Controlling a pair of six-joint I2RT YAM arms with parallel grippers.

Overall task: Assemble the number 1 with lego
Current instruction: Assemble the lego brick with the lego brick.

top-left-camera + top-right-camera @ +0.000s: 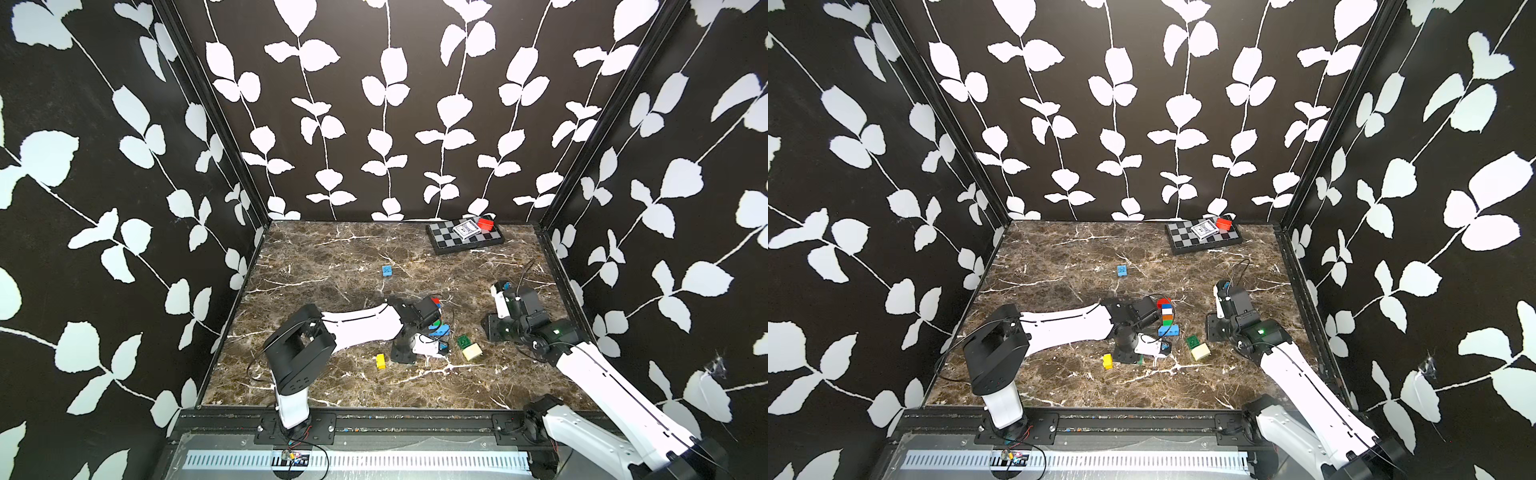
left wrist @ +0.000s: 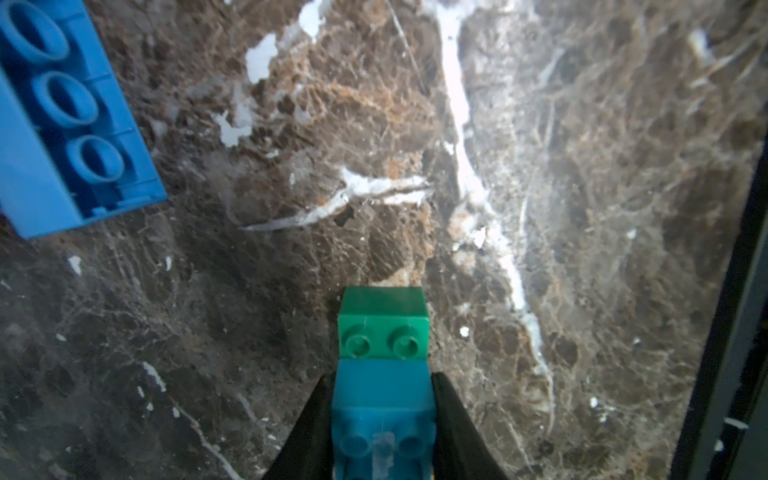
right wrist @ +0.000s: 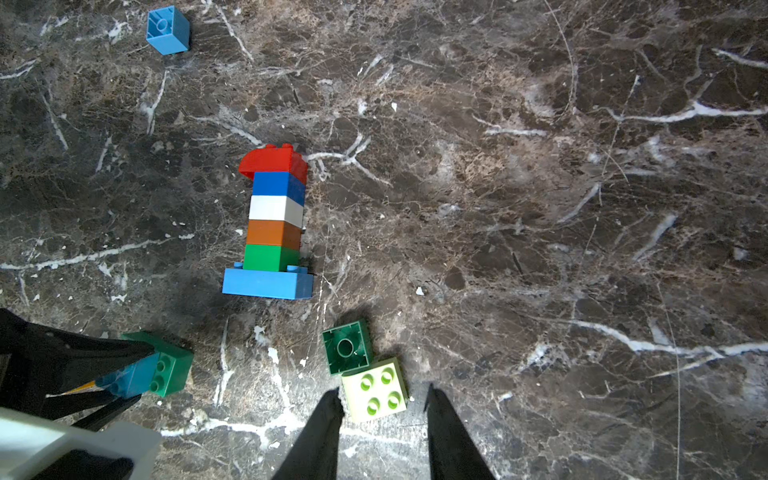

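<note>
The lego number 1 lies flat on the marble: red cap, blue, white, orange and green bricks on a light blue base. In a top view the number 1 shows just right of the left wrist. My left gripper is shut on a blue brick that has a green brick stuck under it, low over the table near the base. My right gripper hovers higher, open, nothing between its fingers. Below its tips lie a cream brick and an upside-down dark green brick.
A light blue brick lies alone toward the back. A yellow brick sits front-left of the left gripper. At the back right a chessboard carries a card deck and a red brick. Patterned walls close in three sides.
</note>
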